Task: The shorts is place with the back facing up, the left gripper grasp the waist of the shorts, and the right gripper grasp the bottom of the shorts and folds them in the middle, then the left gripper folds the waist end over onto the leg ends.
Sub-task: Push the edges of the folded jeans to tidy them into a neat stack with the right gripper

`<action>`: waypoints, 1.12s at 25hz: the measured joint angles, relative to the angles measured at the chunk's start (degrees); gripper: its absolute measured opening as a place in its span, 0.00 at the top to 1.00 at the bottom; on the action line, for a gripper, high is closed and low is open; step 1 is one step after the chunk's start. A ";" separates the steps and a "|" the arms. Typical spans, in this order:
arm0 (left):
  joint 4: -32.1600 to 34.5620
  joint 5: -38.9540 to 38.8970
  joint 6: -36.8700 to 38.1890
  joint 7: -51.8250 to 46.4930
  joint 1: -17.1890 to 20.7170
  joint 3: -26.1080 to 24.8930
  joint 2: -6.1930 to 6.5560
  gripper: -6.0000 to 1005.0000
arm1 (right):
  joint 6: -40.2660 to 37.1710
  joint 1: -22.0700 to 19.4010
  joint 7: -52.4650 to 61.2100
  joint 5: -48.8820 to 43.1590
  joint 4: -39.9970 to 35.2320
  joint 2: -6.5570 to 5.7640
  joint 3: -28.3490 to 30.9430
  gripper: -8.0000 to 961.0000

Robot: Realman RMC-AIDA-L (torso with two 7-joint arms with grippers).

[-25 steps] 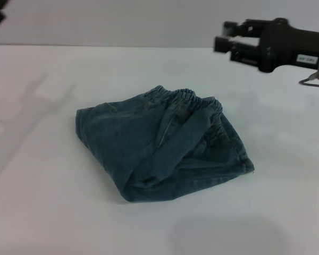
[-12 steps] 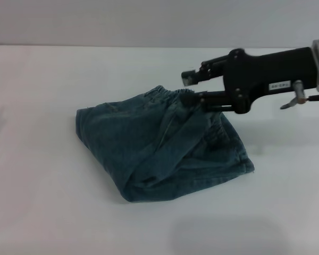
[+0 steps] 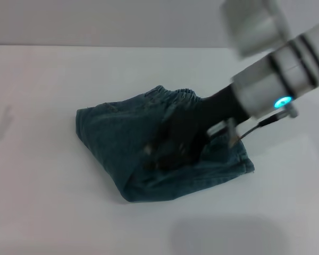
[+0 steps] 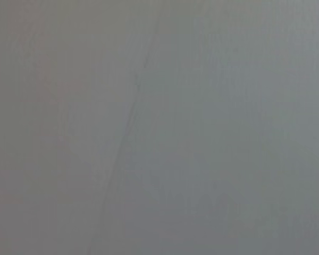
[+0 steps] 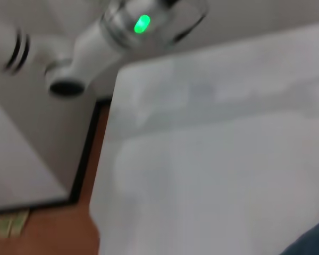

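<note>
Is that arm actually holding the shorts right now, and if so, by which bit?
It cannot be told. The right gripper is down on the middle of the folded shorts, but motion blur hides its fingers. The left gripper is out of view.

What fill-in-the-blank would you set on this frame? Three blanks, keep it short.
1. The hand over the shorts belongs to the robot's ____ arm.
2. The shorts lie on a ____ table.
3. In the head view, the ruffled waist is at the shorts' ____ edge, away from the camera.

Missing words: right; white; far
</note>
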 joint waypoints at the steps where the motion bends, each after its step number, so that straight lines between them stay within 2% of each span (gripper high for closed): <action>1: -0.64 0.05 0.05 0.27 -0.56 0.01 0.04 0.16 | 0.77 0.61 0.60 -0.11 0.04 0.05 -2.80 0.54; 6: -1.88 0.32 0.09 0.99 -1.76 0.01 0.08 0.16 | 3.57 2.14 2.10 -0.19 0.09 0.12 -11.91 0.54; 13: -2.00 0.36 0.24 0.86 -2.10 0.06 -0.03 0.16 | 5.61 3.55 2.13 -0.21 1.18 0.38 -18.03 0.54; 16: -2.23 0.38 0.27 0.90 -2.18 0.10 -0.09 0.16 | 8.94 3.70 2.14 -0.08 2.75 0.50 -20.98 0.54; 20: -2.30 0.34 0.36 0.83 -2.20 0.11 -0.15 0.16 | 13.08 3.84 2.15 -0.07 4.67 0.58 -22.54 0.54; 21: -2.30 0.30 0.40 0.79 -2.22 0.11 -0.16 0.16 | 16.49 3.90 2.15 0.11 5.72 0.65 -23.37 0.54; 28: -2.60 0.39 0.45 0.87 -3.05 0.10 -0.18 0.16 | 23.71 3.90 1.70 1.15 6.18 0.68 -24.92 0.54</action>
